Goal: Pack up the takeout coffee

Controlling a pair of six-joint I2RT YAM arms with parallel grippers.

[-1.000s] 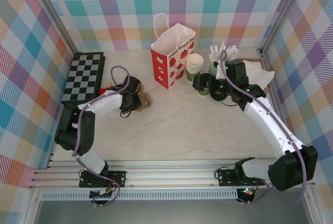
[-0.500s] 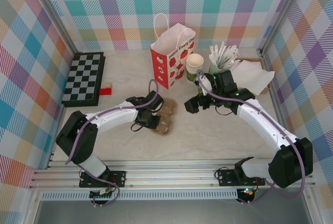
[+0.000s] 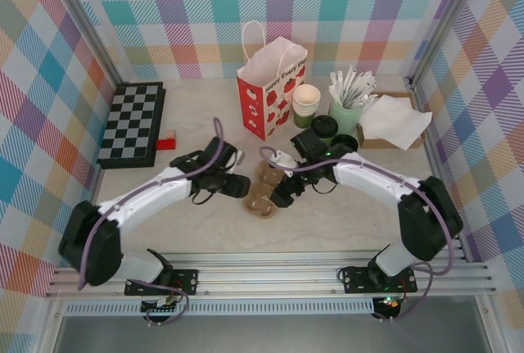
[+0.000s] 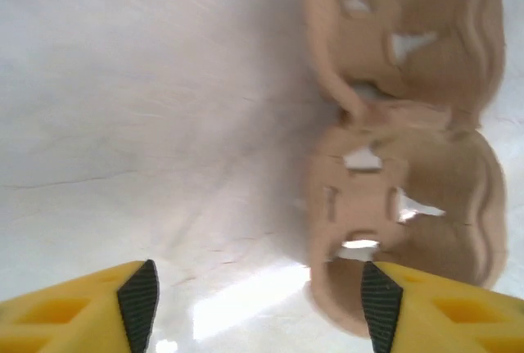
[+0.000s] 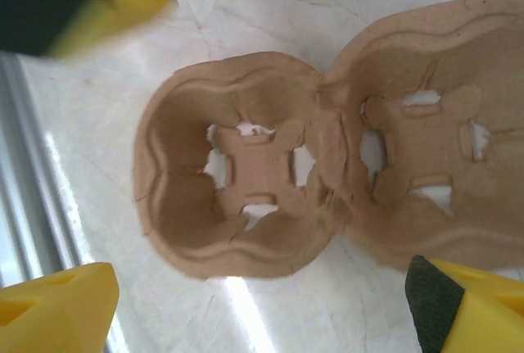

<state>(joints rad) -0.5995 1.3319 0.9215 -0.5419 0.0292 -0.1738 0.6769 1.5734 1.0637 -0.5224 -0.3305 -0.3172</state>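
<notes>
Top view: the carrier (image 3: 264, 192) lies flat on the surface, the left fingers (image 3: 239, 186) released just left of it and the right fingers (image 3: 282, 196) spread on its right. The lidded coffee cups (image 3: 325, 127) stand behind it, unpacked.

Left wrist: fingers (image 4: 139, 304) apart, carrier (image 4: 409, 148) beside them.

Right wrist: open fingers (image 5: 57, 308) straddle the carrier (image 5: 327, 181). Next up is probably gripping the carrier with the right hand.

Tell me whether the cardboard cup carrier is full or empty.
Empty: both wells of the carrier show bare pulp bottoms, with table visible through the cutouts.
</notes>
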